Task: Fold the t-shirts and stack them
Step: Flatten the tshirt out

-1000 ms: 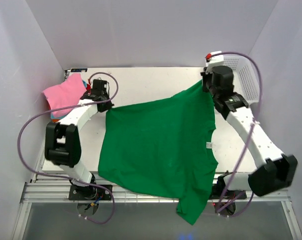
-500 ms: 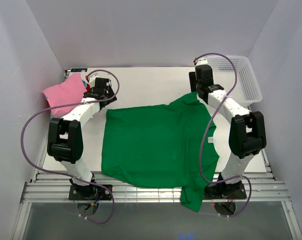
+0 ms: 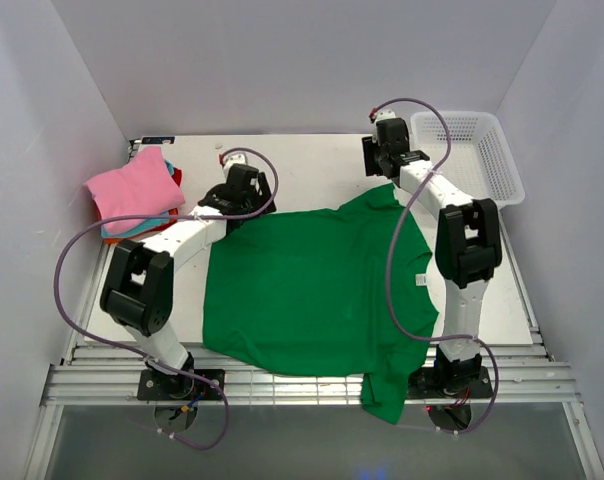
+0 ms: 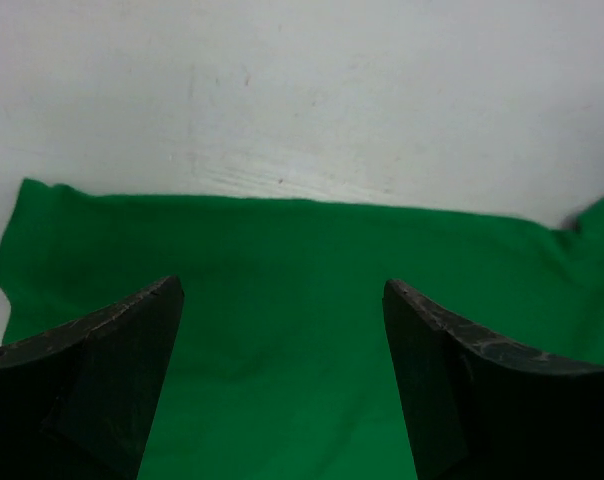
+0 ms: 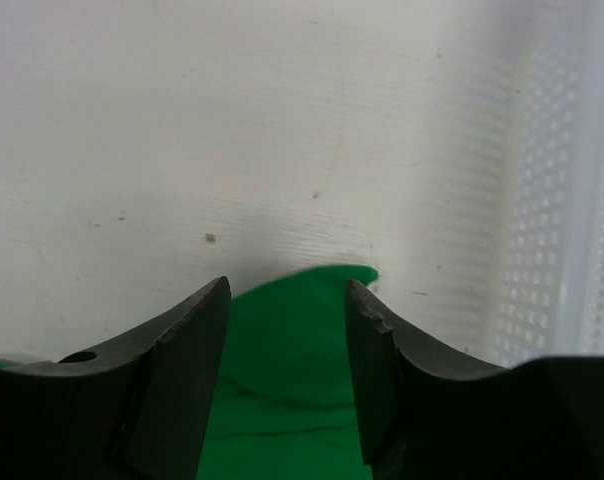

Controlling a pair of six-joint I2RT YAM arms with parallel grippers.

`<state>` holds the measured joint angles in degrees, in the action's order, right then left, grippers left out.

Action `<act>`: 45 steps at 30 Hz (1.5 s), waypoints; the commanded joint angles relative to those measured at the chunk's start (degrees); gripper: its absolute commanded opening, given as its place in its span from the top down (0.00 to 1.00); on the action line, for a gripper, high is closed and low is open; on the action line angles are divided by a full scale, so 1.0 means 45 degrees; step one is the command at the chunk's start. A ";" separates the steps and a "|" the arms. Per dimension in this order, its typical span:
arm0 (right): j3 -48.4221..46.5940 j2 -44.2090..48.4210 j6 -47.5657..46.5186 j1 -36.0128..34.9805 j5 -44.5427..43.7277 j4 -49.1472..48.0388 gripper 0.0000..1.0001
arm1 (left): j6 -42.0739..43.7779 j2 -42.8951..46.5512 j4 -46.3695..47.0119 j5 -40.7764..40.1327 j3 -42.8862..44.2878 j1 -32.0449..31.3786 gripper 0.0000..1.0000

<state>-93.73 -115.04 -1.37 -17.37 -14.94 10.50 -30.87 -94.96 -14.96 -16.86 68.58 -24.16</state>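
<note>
A bright green t-shirt (image 3: 312, 290) lies spread flat on the table, one sleeve hanging over the near edge. My left gripper (image 3: 244, 198) hovers open over its far left edge; in the left wrist view the wide-apart fingers (image 4: 102, 370) frame green cloth (image 4: 282, 290) with nothing gripped. At the shirt's far right corner my right gripper (image 3: 382, 172) is open too. In the right wrist view the green cloth tip (image 5: 302, 300) lies loose between its fingers (image 5: 187, 350). Folded t-shirts (image 3: 132, 188) sit stacked at the far left, pink on top, teal-blue and orange-red edges below.
A white mesh basket (image 3: 474, 150) stands at the far right corner, its wall (image 5: 567, 200) close beside the right gripper. White walls enclose the table on three sides. The metal frame rail (image 3: 282, 385) runs along the near edge.
Both grippers have opened and let go of the green t-shirt, which has dropped flat. The left gripper moved right, the right gripper moved left along the far edge.
</note>
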 commanded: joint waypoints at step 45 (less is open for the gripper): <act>0.0455 0.0661 0.0577 -0.0614 -0.1229 0.0733 0.92 | -0.0268 -0.0715 -0.0230 -0.0315 -0.1293 -0.0002 0.07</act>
<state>-95.18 -115.31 1.28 -20.27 -16.97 20.51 -31.55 -100.92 -16.21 -17.52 62.41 -24.14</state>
